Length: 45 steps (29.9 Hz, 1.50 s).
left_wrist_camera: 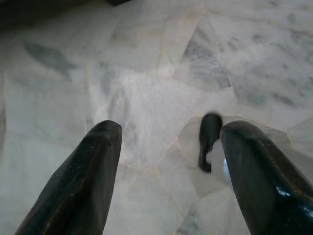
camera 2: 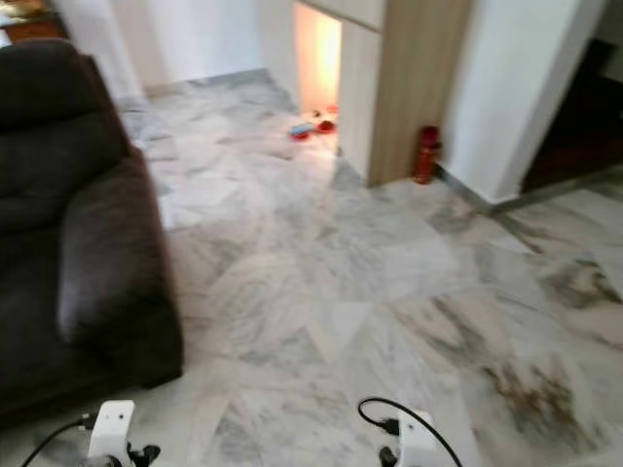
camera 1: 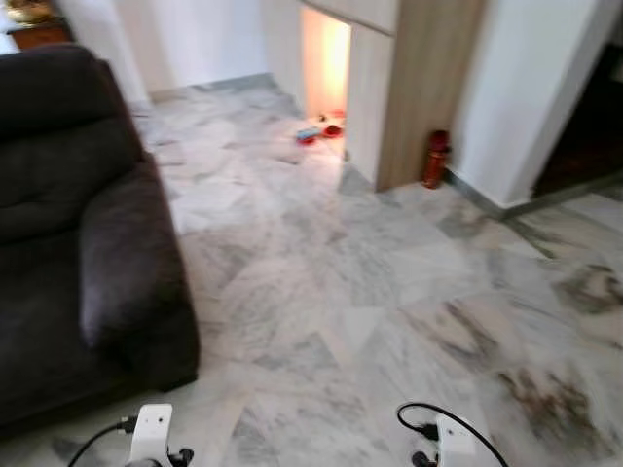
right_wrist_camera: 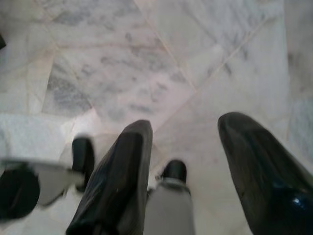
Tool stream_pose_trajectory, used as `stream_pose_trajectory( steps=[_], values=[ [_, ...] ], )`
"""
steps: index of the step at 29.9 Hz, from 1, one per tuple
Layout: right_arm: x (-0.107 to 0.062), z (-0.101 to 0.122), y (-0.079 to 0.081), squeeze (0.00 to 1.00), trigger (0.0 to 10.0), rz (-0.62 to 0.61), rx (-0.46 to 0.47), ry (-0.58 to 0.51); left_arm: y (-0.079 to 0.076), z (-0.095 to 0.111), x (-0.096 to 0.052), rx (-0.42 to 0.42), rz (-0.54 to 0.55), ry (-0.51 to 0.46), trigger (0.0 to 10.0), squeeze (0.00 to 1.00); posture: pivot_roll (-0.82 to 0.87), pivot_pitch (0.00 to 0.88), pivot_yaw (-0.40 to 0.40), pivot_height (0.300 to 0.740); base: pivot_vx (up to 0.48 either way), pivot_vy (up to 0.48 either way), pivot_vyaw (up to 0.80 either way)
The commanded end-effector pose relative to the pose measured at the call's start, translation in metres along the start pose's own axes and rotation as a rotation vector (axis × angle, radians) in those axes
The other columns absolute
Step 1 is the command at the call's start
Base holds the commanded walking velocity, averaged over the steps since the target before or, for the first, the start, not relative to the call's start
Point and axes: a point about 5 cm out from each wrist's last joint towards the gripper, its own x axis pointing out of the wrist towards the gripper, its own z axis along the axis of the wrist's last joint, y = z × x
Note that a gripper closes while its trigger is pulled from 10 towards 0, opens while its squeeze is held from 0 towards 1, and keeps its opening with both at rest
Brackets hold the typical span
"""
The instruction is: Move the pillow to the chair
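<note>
We're standing on a big stretch of grey-veined marble floor, with a dark brown armchair filling our left side, its padded armrest closest to us. No pillow anywhere we can make out, so we can't say which way it lies from either arm, or how its long axis runs. That's the catch for whatever comes next.

Further off there's a wooden partition with a small red bottle at its foot.

Both arms hang low. The left gripper and right gripper are spread apart over bare floor, holding nothing. The chair's nearer our left arm.
</note>
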Motion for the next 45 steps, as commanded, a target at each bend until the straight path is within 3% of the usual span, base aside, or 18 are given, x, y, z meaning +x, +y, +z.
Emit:
stream_pose_trajectory(
  steps=[1,18,31,33,35,40,42,45],
  values=[
    [0.002,0.004,0.01,0.0,10.0,0.02,0.012,-0.008,0.004,0.001,0.0,0.001,0.014,0.01,10.0,0.0,0.0,0.0,-0.008,0.74,0.0,0.0,0.8],
    [0.005,0.027,0.02,0.0,10.0,0.035,0.029,-0.054,0.006,0.024,0.001,0.024,0.012,-0.032,10.0,0.0,0.03,0.0,0.014,0.74,0.0,0.0,0.8],
    [0.003,0.025,0.001,0.0,10.0,0.02,-0.042,-0.048,-0.014,0.016,0.003,-0.002,-0.027,-0.015,10.0,0.0,-0.03,0.0,-0.051,0.74,0.0,0.0,0.8],
    [0.003,0.025,-0.002,0.0,10.0,0.011,-0.033,-0.051,-0.016,0.016,0.003,-0.006,-0.03,-0.018,10.0,0.0,-0.04,0.0,-0.055,0.74,0.0,0.0,0.8],
    [0.002,0.025,-0.005,0.0,10.0,0.004,0.034,-0.052,-0.02,0.016,0.003,-0.011,-0.039,-0.02,10.0,0.0,-0.05,0.0,-0.06,0.74,0.0,0.0,0.0],
    [0.002,0.026,-0.007,0.0,10.0,-0.004,0.064,-0.062,-0.022,0.018,0.003,-0.016,-0.044,-0.03,10.0,0.0,-0.07,0.0,-0.051,0.74,0.0,0.0,0.0],
    [0.002,0.027,-0.007,0.0,10.0,-0.007,0.132,-0.091,-0.022,0.021,0.003,0.02,-0.058,-0.047,10.0,0.0,-0.09,0.0,-0.019,0.74,0.0,0.0,0.0],
    [0.002,0.027,-0.004,0.0,10.0,-0.026,0.151,-0.127,-0.018,0.022,0.003,0.072,-0.059,-0.069,10.0,0.0,-0.1,0.0,-0.007,0.74,0.0,0.0,0.0]
  ],
)
